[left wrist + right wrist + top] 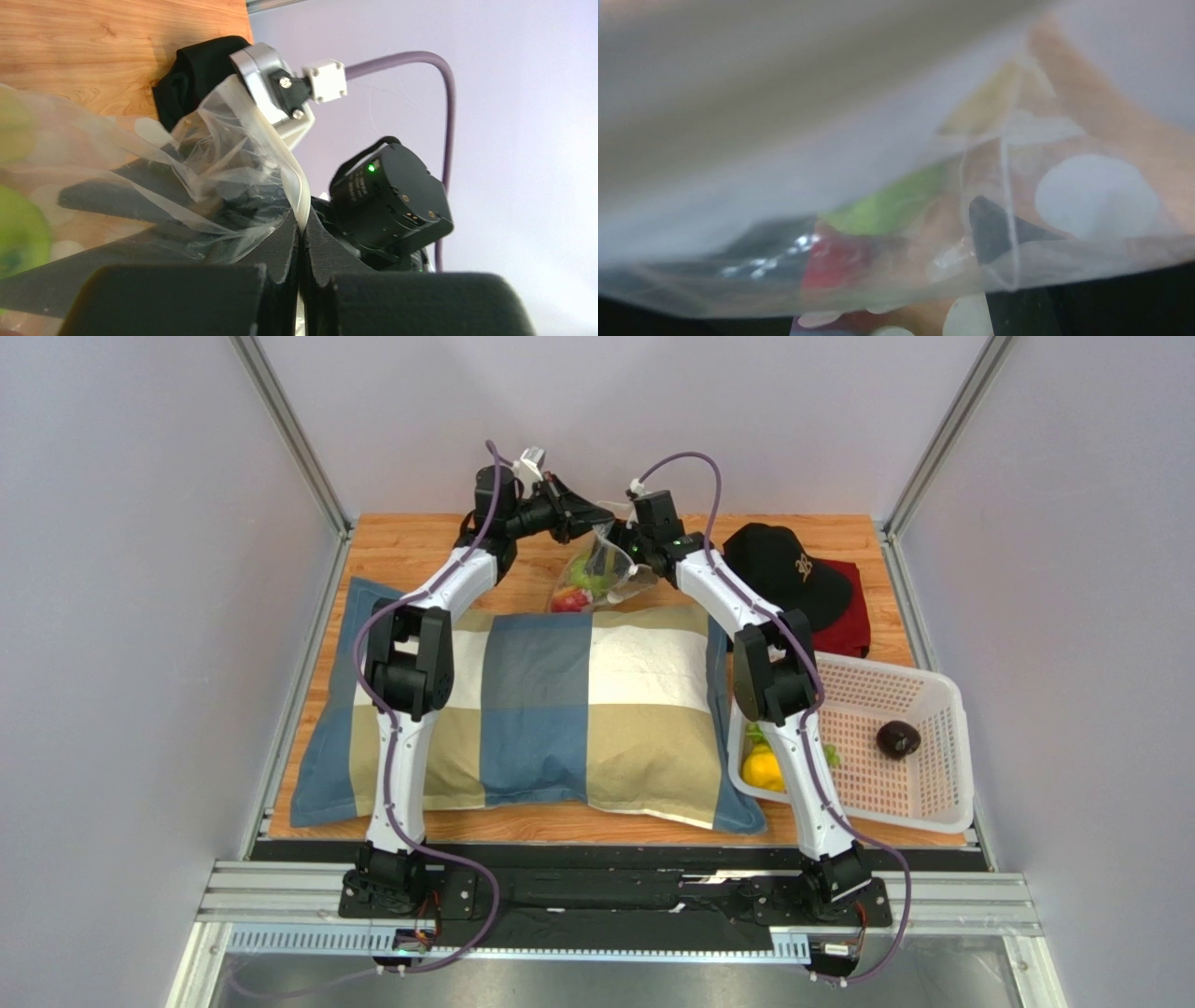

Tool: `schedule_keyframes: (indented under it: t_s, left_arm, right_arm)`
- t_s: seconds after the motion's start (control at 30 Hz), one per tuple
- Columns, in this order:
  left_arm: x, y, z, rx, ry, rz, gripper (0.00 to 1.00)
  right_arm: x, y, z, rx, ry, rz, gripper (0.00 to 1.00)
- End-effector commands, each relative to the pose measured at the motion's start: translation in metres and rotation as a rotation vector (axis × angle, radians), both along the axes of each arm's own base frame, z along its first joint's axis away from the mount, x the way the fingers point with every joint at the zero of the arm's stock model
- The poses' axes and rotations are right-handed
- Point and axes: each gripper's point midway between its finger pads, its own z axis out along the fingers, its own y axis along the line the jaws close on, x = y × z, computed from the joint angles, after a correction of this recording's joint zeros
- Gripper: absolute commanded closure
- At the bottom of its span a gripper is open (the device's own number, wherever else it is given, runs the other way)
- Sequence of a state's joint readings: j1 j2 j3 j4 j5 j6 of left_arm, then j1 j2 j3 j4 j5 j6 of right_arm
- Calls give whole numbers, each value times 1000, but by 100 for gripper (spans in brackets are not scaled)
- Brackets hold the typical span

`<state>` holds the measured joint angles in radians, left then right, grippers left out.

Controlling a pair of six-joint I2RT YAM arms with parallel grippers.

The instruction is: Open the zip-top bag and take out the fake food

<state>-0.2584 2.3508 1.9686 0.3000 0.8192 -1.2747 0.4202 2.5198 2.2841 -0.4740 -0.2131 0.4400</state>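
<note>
The zip-top bag [606, 567], clear with white oval dots, hangs between my two grippers above the back of the table. Inside it I see a red apple [568, 599] and green pieces [595, 577]. My left gripper [601, 520] is shut on the bag's white zip strip [300, 183], jaws pressed together [302, 227]. My right gripper [629, 546] grips the bag's other side. In the right wrist view the dotted plastic [1088, 196] fills the frame, with green food [892, 206] and red food [833, 266] behind it and one dark fingertip [990, 231] showing through.
A large checked pillow [561, 707] covers the table's middle. A white perforated basket [926, 798] at the right holds a yellow lemon [762, 770], a green piece [831, 755] and a dark purple fruit [898, 739]. A black cap [786, 567] lies on red cloth [846, 630] at the back right.
</note>
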Motion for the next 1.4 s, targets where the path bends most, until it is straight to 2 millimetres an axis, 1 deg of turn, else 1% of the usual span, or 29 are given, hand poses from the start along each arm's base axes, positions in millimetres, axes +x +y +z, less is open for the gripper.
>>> schedule_keyframes:
  t_s: [0.0, 0.13, 0.2, 0.23, 0.27, 0.3, 0.33, 0.4, 0.43, 0.53, 0.57, 0.6, 0.63, 0.67, 0.73, 0.77, 0.83, 0.87, 0.9, 0.93, 1.0, 1.03, 1.1, 1.13, 1.17, 1.2, 1.23, 1.27, 1.37]
  left_arm:
    - [-7, -7, 14, -22, -58, -22, 100]
    - [-13, -7, 7, -14, -45, -31, 100]
    - [-14, -6, 5, -9, -46, -32, 100]
    - [-15, -6, 5, -9, -43, -30, 100]
    - [-15, -6, 5, -8, -46, -30, 100]
    - [-15, -5, 6, -9, -47, -30, 100]
    - [-16, -5, 7, -9, -47, -32, 100]
    - [-15, -3, 9, -6, -50, -30, 100]
    - [-13, 0, 10, -6, -56, -21, 100]
    - [-7, 8, 10, -7, -49, 3, 100]
    - [-6, 10, 12, -15, -43, 9, 100]
    - [-3, 16, 13, -19, -42, 21, 100]
    - [-2, 17, 17, -26, -54, 21, 100]
    - [0, 20, 20, -29, -56, 24, 100]
    - [0, 23, 23, -25, -56, 17, 100]
    - [0, 25, 23, -22, -55, 18, 100]
    - [-1, 26, 24, -22, -58, 17, 100]
    - [-1, 26, 24, -24, -56, 14, 100]
    - [-4, 22, 25, -29, -56, 2, 100]
    - [-6, 19, 29, -37, -65, -12, 100]
    - [-9, 9, 32, -55, -60, -39, 100]
    - [-11, 5, 41, -70, -74, -52, 100]
    - [-12, -1, 43, -83, -73, -65, 100]
    - [-11, -5, 54, -101, -82, -66, 100]
    - [-10, -8, 57, -112, -80, -73, 100]
    - [-9, -15, 51, -122, -65, -84, 100]
    - [-9, -19, 66, -159, -81, -92, 100]
    - [-10, -23, 70, -177, -85, -101, 100]
    - [-15, -38, 72, -212, -86, -126, 100]
  right_arm:
    - [6, 20, -18, 72, 17, 8, 15]
    - [11, 25, -27, 117, 32, -13, 17]
    - [13, 30, -24, 150, 20, -9, 21]
    - [14, 31, -24, 162, 18, -7, 28]
    - [15, 32, -19, 181, 11, -4, 31]
    - [17, 34, -12, 206, 1, -1, 35]
    - [18, 34, -1, 214, -17, 1, 49]
    - [17, 32, 12, 216, -29, -5, 56]
    - [18, 28, 36, 224, -58, -17, 65]
    - [11, 18, 58, 218, -61, -32, 84]
    - [8, 15, 81, 220, -91, -28, 85]
    - [3, 12, 84, 199, -82, -28, 87]
    - [0, 8, 89, 183, -86, -28, 93]
    - [-3, 3, 107, 165, -116, -24, 94]
    - [-11, -9, 110, 131, -97, -47, 99]
    - [-15, -11, 124, 135, -113, -44, 99]
    - [-20, -15, 132, 121, -125, -53, 99]
    - [-23, -18, 124, 107, -109, -57, 99]
    - [-25, -17, 128, 119, -118, -45, 96]
    - [-25, -16, 125, 120, -113, -35, 94]
    - [-24, -14, 112, 126, -85, -27, 92]
    - [-24, -14, 107, 128, -73, -25, 92]
    - [-21, -13, 103, 125, -72, -22, 89]
    - [-18, -13, 92, 115, -59, -22, 89]
    - [-18, -13, 87, 105, -48, -19, 89]
    - [-14, -13, 92, 100, -63, -15, 89]
    - [-12, -14, 83, 87, -47, -18, 89]
    - [-12, -17, 80, 77, -38, -24, 88]
    - [-8, -35, 75, 28, -30, -82, 84]
